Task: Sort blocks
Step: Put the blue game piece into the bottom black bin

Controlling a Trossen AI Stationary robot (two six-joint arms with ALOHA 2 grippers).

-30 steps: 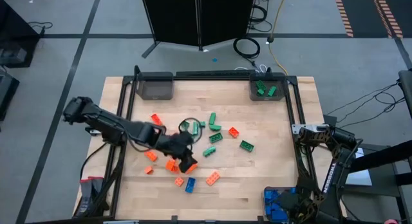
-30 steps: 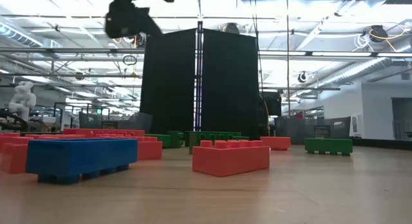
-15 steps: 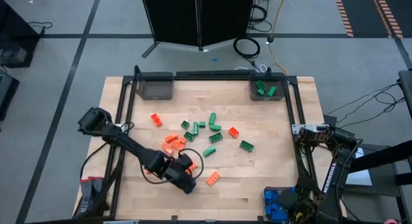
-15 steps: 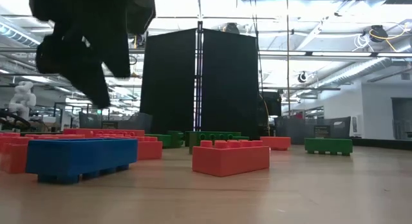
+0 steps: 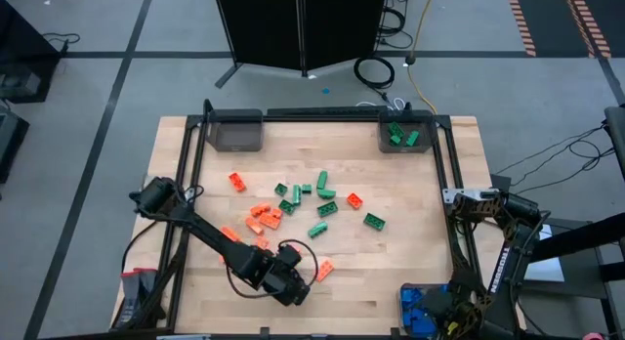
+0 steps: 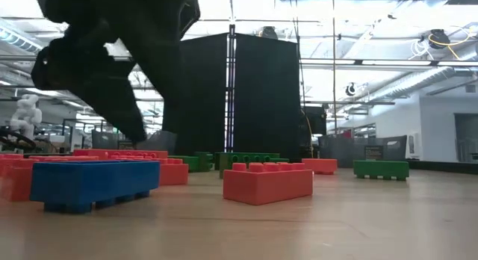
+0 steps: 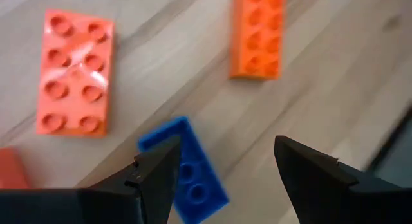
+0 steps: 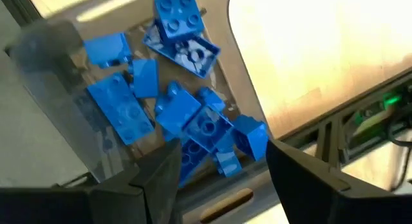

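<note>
My left gripper (image 7: 225, 147) is open and hangs just above a blue block (image 7: 187, 172) near the table's near edge. The block lies flat on the wood, partly behind one finger. In the high view the gripper (image 5: 290, 287) hides that block. In the low view the fingers (image 6: 127, 118) end a little above the blue block (image 6: 93, 184). Two orange blocks (image 7: 74, 73) (image 7: 257, 34) lie beyond it. More orange and green blocks (image 5: 293, 198) are scattered mid-table. My right gripper (image 8: 222, 153) is open over the bin of blue blocks (image 8: 187, 114).
A grey bin (image 5: 234, 133) sits at the far left corner. Another bin (image 5: 403, 135) at the far right holds green blocks. The blue blocks' bin (image 5: 422, 309) is at the near right corner. An orange block (image 5: 323, 270) lies just right of my left gripper. A metal frame (image 5: 444, 174) rims the table.
My left gripper has swung from the pile in the middle of the table toward the near edge and come down over the blue block. In the low view it has grown large and dropped close to that block. No block has moved.
</note>
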